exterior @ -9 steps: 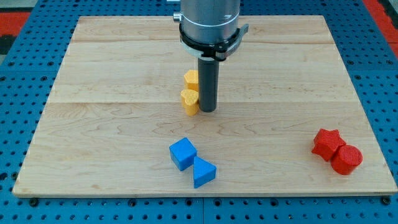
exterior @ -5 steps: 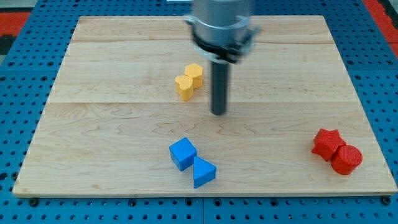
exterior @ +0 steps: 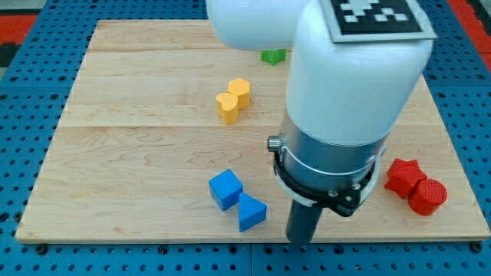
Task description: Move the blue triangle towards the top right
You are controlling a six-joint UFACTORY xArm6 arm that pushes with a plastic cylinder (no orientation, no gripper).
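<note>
The blue triangle lies near the view's bottom edge of the wooden board, touching a blue cube on its upper left. My tip is down at the board's bottom edge, a short way to the right of the blue triangle and slightly below it, not touching it. The arm's white and grey body hides the board's middle right.
Two yellow blocks sit together above centre-left. A red star and a red cylinder touch at the right. A green block peeks out near the top, partly hidden by the arm.
My tip has moved from beside the yellow blocks down and to the right, to the bottom edge right of the blue triangle. The lower yellow block was nudged up-left. The blue blocks have not moved.
</note>
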